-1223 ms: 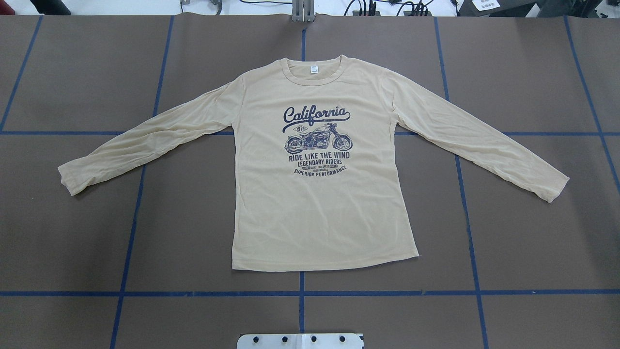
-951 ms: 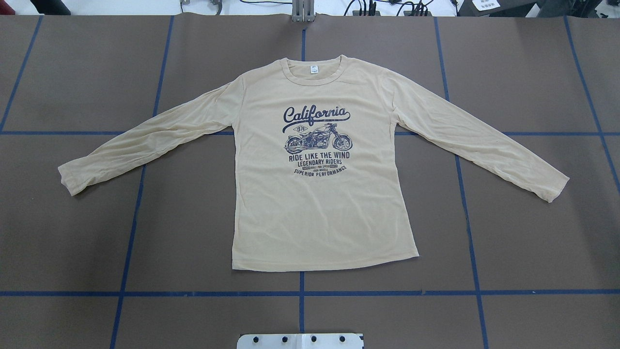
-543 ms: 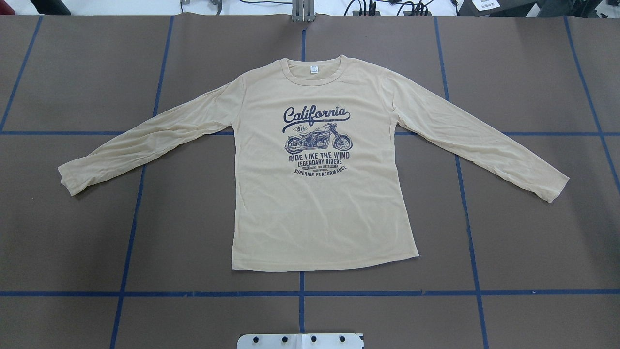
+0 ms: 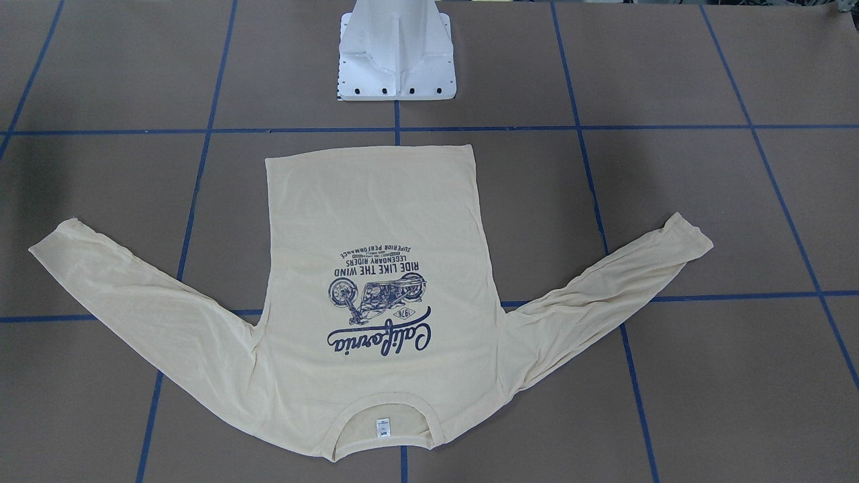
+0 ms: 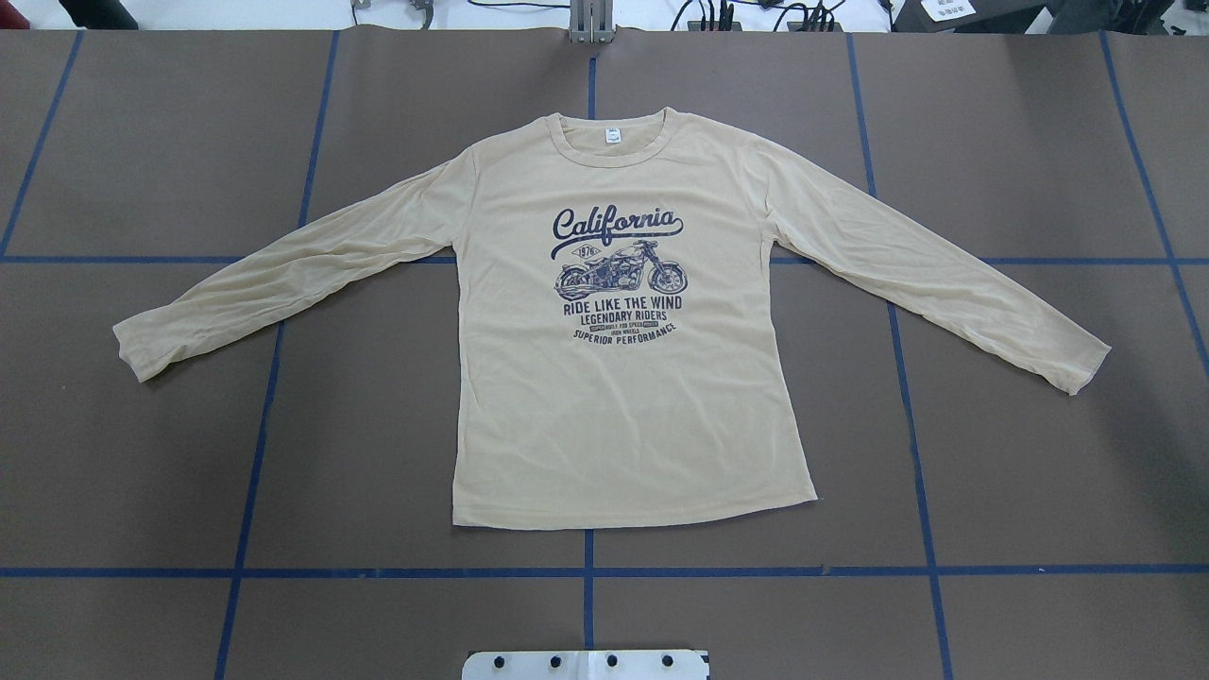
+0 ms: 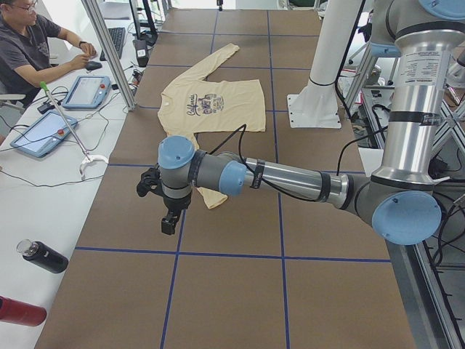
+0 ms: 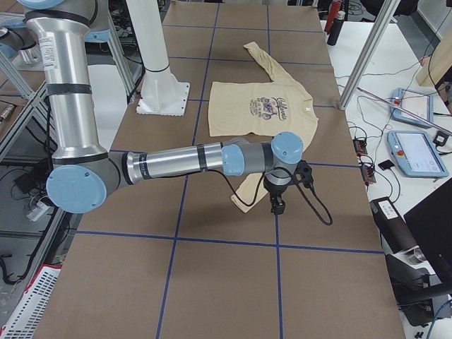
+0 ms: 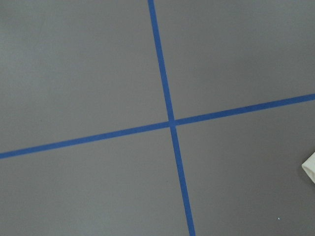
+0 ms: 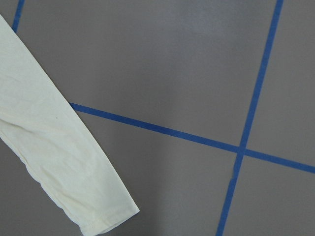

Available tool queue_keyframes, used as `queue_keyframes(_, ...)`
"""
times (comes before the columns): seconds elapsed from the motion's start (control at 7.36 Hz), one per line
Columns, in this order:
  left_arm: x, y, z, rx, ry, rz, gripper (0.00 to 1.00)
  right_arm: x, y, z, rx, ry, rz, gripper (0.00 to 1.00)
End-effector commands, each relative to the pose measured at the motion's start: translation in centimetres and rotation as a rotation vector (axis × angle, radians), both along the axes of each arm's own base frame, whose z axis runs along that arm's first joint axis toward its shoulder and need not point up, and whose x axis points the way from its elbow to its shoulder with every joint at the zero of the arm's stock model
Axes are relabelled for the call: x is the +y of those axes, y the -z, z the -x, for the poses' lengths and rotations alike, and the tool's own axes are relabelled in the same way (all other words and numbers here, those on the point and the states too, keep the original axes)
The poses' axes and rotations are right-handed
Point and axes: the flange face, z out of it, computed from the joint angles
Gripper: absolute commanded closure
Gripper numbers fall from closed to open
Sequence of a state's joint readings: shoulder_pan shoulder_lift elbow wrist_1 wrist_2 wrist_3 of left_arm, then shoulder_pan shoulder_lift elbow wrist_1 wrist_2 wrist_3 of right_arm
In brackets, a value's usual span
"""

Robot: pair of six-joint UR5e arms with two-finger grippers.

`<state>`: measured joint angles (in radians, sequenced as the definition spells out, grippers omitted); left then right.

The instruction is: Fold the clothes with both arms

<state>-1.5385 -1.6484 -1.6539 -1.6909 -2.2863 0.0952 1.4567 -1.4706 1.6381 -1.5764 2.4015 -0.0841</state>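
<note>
shirt (image 5: 623, 397) flat on table (image 5: 142, 472), neck at 12 o'clock, unchanged over last second | fold not started | left gripper (image 6: 168, 224), right gripper (image 7: 277, 206) parked off cuffs (image 5: 132, 351) at 8 and 4 o'clock; finger opening cannot be told

brown table (image 5: 142, 453), blue tape grid (image 5: 756, 571); seated person (image 6: 29, 51) beside tablets (image 6: 87, 92); black bottle (image 6: 43, 257).

Bright, even overhead light fills every view. The shirt (image 5: 623, 406) casts thin, soft shadows on the matte worktop (image 5: 1039, 491). A faint sheen shows upper centre in the right wrist view.
</note>
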Motion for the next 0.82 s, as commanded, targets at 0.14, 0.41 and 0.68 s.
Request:
queue_keyframes(0.14, -0.8, -4.4, -1.3, 0.008, -0.024, -0.129, 0.0, -0.4, -4.1, 3.7, -0.011, 0.064, -0.063, 0.0)
queue_keyframes(0.41, -0.8, -3.8, -1.2, 0.012, -0.022, -0.185, 0.0, -0.4, -4.5, 8.2, -0.026, 0.103, -0.105, 0.0)
queue_keyframes(0.68, -0.7, -3.5, -1.6, 0.054, -0.038, -0.184, 0.0, 0.5, -4.0, 13.6, -0.059, 0.055, -0.079, 0.0)
